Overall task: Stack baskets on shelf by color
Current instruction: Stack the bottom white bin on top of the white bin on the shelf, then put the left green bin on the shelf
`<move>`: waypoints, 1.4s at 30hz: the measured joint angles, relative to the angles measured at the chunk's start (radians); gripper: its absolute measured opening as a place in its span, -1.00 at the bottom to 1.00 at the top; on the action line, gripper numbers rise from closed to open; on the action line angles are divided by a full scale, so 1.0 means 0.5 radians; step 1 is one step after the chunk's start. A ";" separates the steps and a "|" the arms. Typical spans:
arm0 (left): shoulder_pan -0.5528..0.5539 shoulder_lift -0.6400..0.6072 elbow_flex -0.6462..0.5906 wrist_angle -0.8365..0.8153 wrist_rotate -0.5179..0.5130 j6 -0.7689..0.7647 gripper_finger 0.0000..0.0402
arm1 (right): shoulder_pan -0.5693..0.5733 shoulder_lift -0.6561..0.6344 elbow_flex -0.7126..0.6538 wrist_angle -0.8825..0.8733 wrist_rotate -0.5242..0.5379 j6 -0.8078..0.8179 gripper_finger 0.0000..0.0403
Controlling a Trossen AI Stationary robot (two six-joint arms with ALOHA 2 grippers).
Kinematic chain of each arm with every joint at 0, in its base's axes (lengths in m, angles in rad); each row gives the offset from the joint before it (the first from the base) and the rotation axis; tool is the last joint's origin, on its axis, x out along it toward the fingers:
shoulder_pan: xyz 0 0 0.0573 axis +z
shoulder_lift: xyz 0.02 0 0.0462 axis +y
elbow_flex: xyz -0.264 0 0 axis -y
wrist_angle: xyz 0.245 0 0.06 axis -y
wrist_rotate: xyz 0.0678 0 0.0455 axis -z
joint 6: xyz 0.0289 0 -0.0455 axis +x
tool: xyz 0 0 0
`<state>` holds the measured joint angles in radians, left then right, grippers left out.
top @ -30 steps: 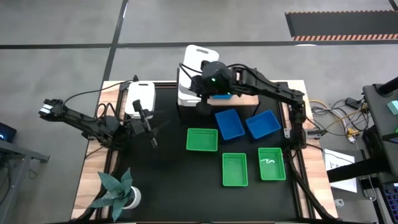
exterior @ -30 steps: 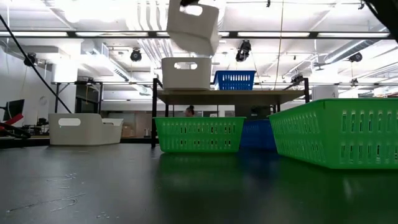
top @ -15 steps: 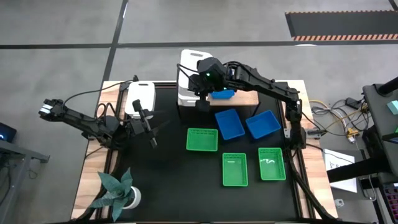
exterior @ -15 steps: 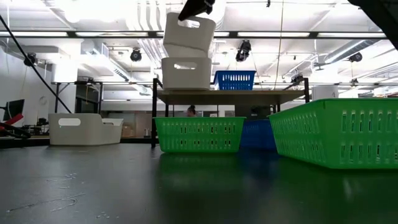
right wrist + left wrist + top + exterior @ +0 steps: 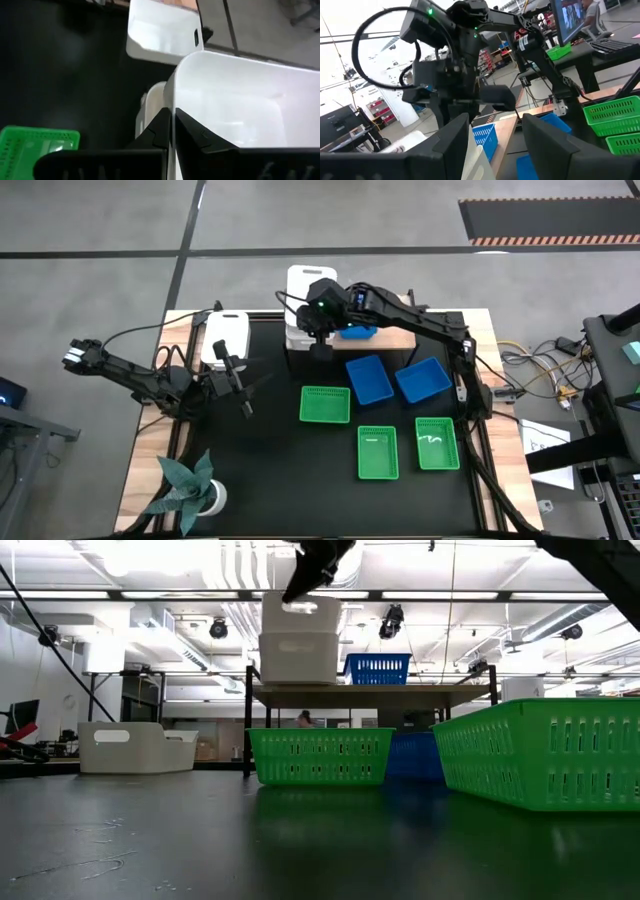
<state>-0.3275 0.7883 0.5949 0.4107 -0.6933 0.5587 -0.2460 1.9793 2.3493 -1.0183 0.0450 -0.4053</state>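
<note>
The right gripper (image 5: pixel 170 131), jaws clamped on a white basket's (image 5: pixel 300 610) rim, nests it onto the shelf's (image 5: pixel 370 692) left white stack. One blue basket (image 5: pixel 378 668) is shelved; the desk (image 5: pixel 270 460) baskets remain. The left gripper (image 5: pixel 240 385) waits, jaws apart.

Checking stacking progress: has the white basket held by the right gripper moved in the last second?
Yes. The white basket was lowered onto the stack on the shelf.

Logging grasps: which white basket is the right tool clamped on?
The top white basket on the shelf stack; the other one sits on the table.
</note>
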 joint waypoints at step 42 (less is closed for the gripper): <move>0.000 0.001 0.000 0.000 0.001 -0.001 -0.15 | 0.003 -0.085 0.008 -0.088 0.017 -0.018 -0.28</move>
<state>-0.3275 0.7887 0.5949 0.4107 -0.6930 0.5583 -0.2447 1.9366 2.3531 -1.0621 0.0534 -0.4143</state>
